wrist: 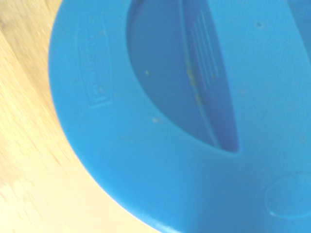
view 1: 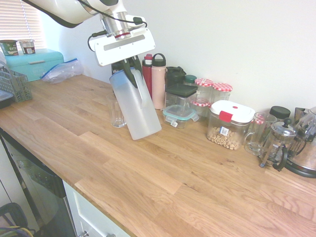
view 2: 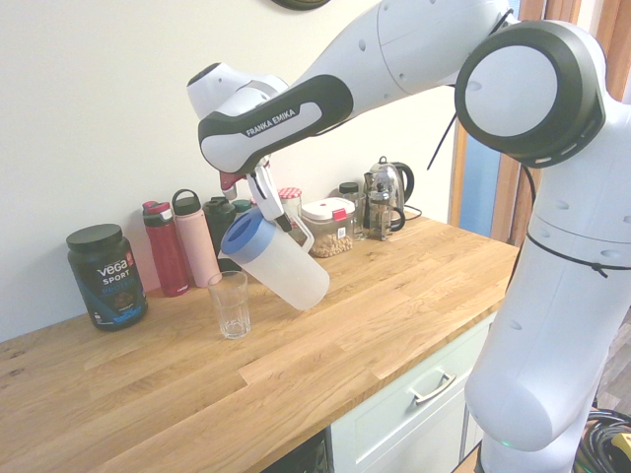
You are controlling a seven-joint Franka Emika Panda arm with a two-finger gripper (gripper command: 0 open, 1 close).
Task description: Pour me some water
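Note:
My gripper (view 1: pixel 131 70) (view 2: pixel 270 200) is shut on the moulded side handle of the tall frosted pitcher (view 1: pixel 136 107) (view 2: pixel 284 266). The pitcher leans over, its blue lid (view 2: pixel 242 236) (wrist: pixel 170 121) tipped toward the small ribbed glass (view 1: pixel 117 114) (view 2: pixel 230 304), which stands upright on the wooden counter (view 1: pixel 163 173) right beside it. The lid's edge hangs just above the glass's rim. The pitcher's base is close to the counter; whether it touches, I cannot tell. The water does not show through the frosted wall, and I see no stream. The glass looks empty.
Red bottle (view 1: pixel 148 71) and pink bottle (view 1: pixel 158 81) stand behind the pitcher by the wall, then storage jars (view 1: pixel 230 124), a French press (view 1: pixel 276 144) and a kettle (view 1: pixel 307 157). A dark Vega tub (view 2: pixel 106 274) stands beyond the glass. A dish rack (view 1: pixel 12 84) sits at the counter's far end.

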